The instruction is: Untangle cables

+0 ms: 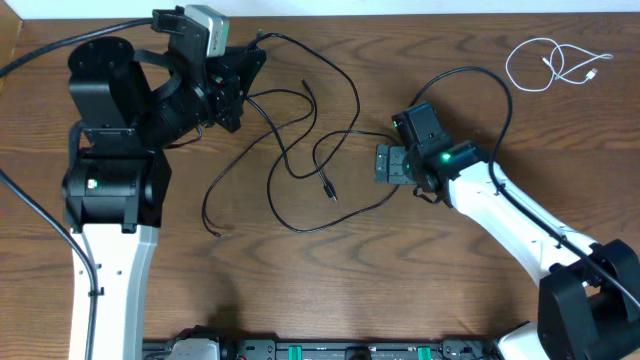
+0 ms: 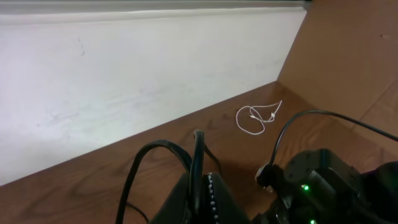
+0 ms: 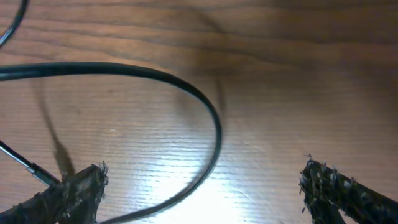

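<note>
White cable's (image 1: 548, 63) plug ends — too small to make out overhead.

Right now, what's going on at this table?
It's a cable-untangling job. The left pincer is shut on the black cable near the table's far edge. The right pincer hangs open just above another stretch of it. The white cable lies coiled by itself at the far right, untouched.
</note>
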`<state>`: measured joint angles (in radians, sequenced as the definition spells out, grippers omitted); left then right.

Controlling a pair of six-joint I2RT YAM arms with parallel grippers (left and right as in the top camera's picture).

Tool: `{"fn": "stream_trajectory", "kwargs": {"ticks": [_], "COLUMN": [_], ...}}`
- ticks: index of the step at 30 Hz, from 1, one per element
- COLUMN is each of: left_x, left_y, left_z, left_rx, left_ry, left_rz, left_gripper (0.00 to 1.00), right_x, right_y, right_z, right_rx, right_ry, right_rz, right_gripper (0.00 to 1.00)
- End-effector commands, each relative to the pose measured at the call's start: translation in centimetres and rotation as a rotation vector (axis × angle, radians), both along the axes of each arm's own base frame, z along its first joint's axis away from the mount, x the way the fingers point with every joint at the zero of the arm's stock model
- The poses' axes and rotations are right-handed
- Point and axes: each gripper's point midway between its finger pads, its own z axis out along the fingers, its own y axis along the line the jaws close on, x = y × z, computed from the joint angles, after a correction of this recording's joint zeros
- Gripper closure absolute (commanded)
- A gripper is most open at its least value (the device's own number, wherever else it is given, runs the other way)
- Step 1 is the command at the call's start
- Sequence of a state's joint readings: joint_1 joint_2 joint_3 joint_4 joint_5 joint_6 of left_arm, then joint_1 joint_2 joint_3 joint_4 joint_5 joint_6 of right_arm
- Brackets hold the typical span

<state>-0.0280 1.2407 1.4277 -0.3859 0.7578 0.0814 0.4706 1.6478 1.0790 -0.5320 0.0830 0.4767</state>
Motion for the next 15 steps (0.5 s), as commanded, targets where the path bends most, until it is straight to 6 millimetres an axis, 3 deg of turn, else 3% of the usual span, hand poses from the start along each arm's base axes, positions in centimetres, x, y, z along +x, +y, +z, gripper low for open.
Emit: {"fn": "stream_trajectory", "kwargs": {"ticks": [1, 8, 15], "left_x": [-1.6, -2.9, -3.6], "left_y": [0.0, 0.0, 0.0], "left_z": [2.9, 4.1, 4.5], "left_rx": [-0.013, -0.014, -0.014], "left_ry": [-0.073, -0.11, -0.122], "left_rz": [-0.013, -0.013, -0.013], "left_gripper": [0.93, 0.93, 0.92], "right_x": [-0.5, -0.4, 0.5], "right_y": [0.2, 0.1, 1.9], "right_z": [-1.5, -4.3, -7.0], "right_rx": [-0.002, -0.022, 0.036], "right_ry": [0.029, 0.07, 0.084], "right_rz": [0.037, 0.032, 0.042], "right_gripper": [0.02, 0.04, 0.14]}}
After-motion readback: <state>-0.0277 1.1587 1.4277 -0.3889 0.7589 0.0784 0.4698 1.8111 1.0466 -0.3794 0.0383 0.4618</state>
